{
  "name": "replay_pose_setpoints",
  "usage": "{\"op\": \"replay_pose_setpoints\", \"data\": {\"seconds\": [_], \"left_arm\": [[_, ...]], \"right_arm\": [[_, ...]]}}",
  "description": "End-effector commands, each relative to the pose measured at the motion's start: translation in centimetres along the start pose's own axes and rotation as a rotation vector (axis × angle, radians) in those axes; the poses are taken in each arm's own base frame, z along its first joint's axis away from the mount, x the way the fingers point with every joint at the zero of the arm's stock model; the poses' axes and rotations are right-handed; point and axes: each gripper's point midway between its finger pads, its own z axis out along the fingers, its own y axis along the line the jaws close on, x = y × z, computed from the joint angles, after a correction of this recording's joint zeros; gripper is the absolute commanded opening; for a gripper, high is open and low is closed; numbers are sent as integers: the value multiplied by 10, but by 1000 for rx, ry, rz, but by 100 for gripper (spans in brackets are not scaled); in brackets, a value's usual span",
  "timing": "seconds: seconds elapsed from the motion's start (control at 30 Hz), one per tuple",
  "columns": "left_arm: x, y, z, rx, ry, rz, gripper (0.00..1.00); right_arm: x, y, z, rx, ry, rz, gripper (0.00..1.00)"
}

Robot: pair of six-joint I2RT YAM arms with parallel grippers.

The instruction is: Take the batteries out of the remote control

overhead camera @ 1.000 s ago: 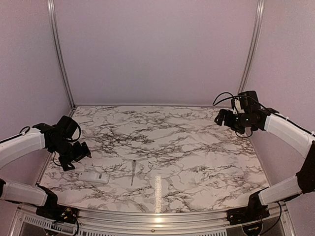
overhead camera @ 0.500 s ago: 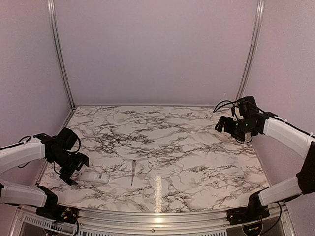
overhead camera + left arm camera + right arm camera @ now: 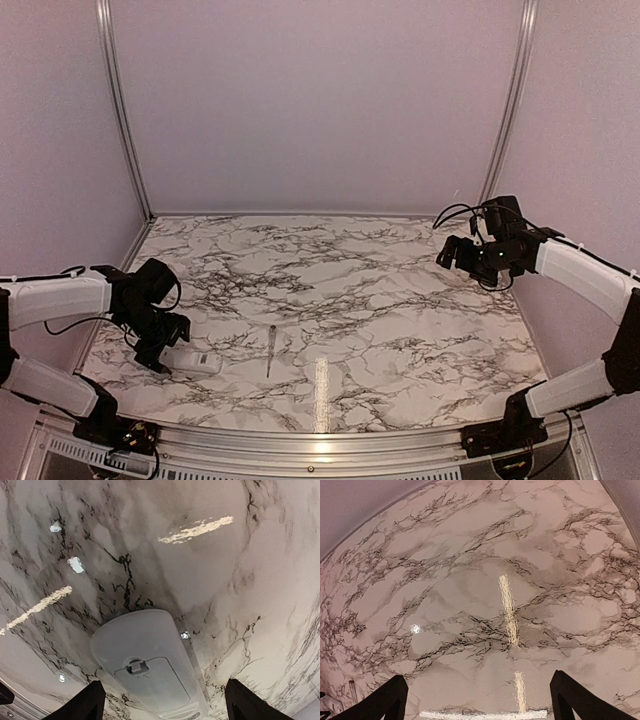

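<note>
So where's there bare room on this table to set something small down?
The far half of the table, up to the back wall, is bare, as is the right side beyond the thin tool. It's crowded near-left: the left gripper hangs over the remote.

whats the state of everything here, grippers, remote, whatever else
left gripper: open, jaws either side of the remote control, not gripping it
right gripper: open, empty, raised over the table
remote control: lying flat on the table, back face up
battery cover: shut, clip in place
batteries: not visible
pen-like tool: lying flat on the table, untouched
</note>
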Motion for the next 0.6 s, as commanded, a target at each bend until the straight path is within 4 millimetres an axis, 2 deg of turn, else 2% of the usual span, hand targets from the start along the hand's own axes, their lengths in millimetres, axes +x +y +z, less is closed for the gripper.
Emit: {"op": "replay_pose_setpoints", "data": {"seconds": [0.0,0.17,0.33,0.47,0.57], "left_arm": [[6,-21,1,16,-18,7,84],[10,-24,8,-18,-19,22,82],[12,-19,15,-47,-15,25,82],[15,-15,22,-51,-2,22,78],[16,-15,24,-50,-3,28,71]], "right_arm": [[2,2,3,3,11,-26,98],[2,0,4,13,14,-31,98],[0,-1,5,25,14,-39,98],[1,-2,7,32,22,-40,98],[-1,-1,7,35,23,-41,98]]}}
